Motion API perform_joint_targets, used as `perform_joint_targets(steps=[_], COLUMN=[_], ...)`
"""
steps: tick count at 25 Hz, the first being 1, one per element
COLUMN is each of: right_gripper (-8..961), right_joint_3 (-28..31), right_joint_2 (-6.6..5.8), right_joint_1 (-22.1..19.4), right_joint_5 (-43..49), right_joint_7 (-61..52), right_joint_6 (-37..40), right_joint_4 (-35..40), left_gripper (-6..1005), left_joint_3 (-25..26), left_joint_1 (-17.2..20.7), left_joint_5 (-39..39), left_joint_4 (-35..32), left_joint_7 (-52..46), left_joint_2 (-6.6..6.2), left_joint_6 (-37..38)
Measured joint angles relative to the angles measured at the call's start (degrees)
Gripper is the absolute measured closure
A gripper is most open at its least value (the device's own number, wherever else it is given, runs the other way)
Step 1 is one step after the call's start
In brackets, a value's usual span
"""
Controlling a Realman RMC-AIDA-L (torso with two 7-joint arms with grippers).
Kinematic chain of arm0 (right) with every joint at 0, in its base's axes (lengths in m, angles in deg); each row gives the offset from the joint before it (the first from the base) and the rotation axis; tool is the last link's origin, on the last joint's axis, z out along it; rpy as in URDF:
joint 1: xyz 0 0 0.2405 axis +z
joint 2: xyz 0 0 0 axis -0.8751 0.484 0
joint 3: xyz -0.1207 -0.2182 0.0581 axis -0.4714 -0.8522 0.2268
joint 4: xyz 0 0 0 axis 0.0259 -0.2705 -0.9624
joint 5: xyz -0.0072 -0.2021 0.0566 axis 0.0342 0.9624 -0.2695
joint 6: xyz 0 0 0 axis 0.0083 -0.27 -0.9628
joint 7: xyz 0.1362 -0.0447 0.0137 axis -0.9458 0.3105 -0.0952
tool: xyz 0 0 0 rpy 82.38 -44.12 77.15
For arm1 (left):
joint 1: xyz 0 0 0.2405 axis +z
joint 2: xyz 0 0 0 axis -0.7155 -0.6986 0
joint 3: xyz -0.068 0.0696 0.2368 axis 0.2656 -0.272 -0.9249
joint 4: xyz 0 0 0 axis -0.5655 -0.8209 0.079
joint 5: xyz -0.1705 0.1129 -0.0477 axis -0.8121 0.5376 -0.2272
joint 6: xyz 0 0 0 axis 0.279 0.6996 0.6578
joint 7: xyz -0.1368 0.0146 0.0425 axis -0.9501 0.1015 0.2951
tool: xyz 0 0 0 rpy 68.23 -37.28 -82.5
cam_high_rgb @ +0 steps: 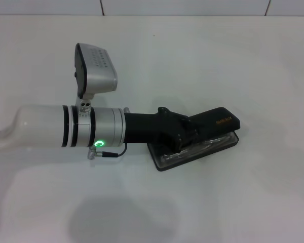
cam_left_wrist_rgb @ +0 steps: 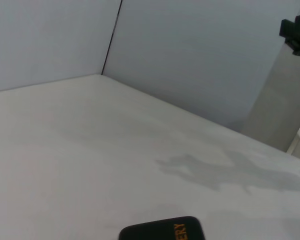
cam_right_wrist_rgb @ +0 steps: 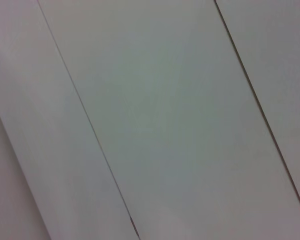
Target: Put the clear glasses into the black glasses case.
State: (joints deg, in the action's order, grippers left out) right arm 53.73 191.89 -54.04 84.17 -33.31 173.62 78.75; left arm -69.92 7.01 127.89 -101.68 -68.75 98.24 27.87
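The black glasses case (cam_high_rgb: 164, 162) lies on the white table, right of centre in the head view. Its lid (cam_high_rgb: 220, 120), with small orange lettering, is tilted partway down over the base. The clear glasses (cam_high_rgb: 200, 150) lie inside the base and show through the gap under the lid. My left gripper (cam_high_rgb: 185, 135) reaches in from the left and sits over the near end of the case, against the lid's edge. The left wrist view catches only a corner of the lid (cam_left_wrist_rgb: 162, 231) with its orange letters. My right gripper shows at the top right edge of the left wrist view.
The white table (cam_high_rgb: 233, 66) stretches around the case, with a white panelled wall (cam_right_wrist_rgb: 155, 115) behind it. My left arm's wrist camera housing (cam_high_rgb: 95, 68) stands above the forearm. My right gripper is held up in front of the wall, far from the case.
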Motion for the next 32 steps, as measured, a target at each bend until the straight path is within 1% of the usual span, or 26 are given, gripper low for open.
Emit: perform_joint_targets(steps=[4,8,12,15,16,17,20,22,25,27,28,29,30,31,32], right_gripper=[725,724,722,721,720,720,718,718,716,715,715,679,643,607,572], right_joint_3=[0.3,0.2,-0.1,0.0,0.1,0.3,0.5,-1.1,-5.2,-10.1,-12.9,-14.9,-18.8,-20.9,-20.9], right_joint_2=[-0.02,-0.04,-0.05,-0.05,-0.08,-0.19,-0.45,-0.33,-0.13,0.03,0.1,0.16,0.23,0.25,0.25], right_joint_1=[0.0,0.2,0.3,0.2,0.0,-0.2,0.0,0.7,2.2,4.0,4.9,5.6,6.7,7.3,7.3], right_joint_5=[0.0,0.0,0.0,0.0,0.0,0.3,2.0,3.1,2.9,2.4,2.0,1.6,0.6,0.0,0.0], right_joint_7=[0.0,0.0,0.0,0.0,0.0,0.3,3.0,7.1,12.1,14.1,14.7,15.1,15.8,16.1,16.1], right_joint_6=[0.0,0.1,0.1,0.4,0.9,1.9,5.5,8.6,12.4,14.5,14.9,15.1,14.9,14.7,14.7], right_joint_4=[0.0,0.0,0.0,0.0,0.0,0.0,0.0,-0.7,-3.3,-5.4,-6.4,-7.1,-8.2,-8.7,-8.7], left_gripper=[829,827,824,823,822,822,820,819,818,817,816,750,685,619,578], left_joint_3=[-2.4,-3.5,-5.8,-7.5,-7.7,-7.6,-5.5,-2.5,2.8,5.5,6.7,8.0,9.0,9.8,10.3], left_joint_1=[0.6,0.9,1.1,1.7,2.1,3.5,9.3,14.7,20.8,21.7,21.7,21.6,21.5,21.4,21.3], left_joint_5=[-2.1,-2.3,-2.5,-5.6,-6.5,-7.5,-8.6,-8.8,-9.2,-9.1,-8.6,-8.0,-7.4,-6.8,-6.5], left_joint_4=[-0.5,-0.2,-0.7,-2.5,-3.7,-6.8,-18.4,-27.4,-35.4,-36.3,-35.9,-35.3,-34.2,-32.9,-32.1], left_joint_7=[0.6,0.7,1.5,4.6,4.9,4.2,1.6,1.4,1.4,-1.5,-3.3,-5.0,-5.8,-6.3,-6.4], left_joint_2=[0.0,0.0,0.01,-0.13,-0.26,-0.5,-1.36,-2.0,-2.12,-2.19,-2.45,-2.78,-3.35,-4.02,-4.44], left_joint_6=[0.0,-0.4,0.4,6.6,8.7,11.7,18.8,23.6,30.5,32.3,33.0,33.9,34.6,35.3,35.7])
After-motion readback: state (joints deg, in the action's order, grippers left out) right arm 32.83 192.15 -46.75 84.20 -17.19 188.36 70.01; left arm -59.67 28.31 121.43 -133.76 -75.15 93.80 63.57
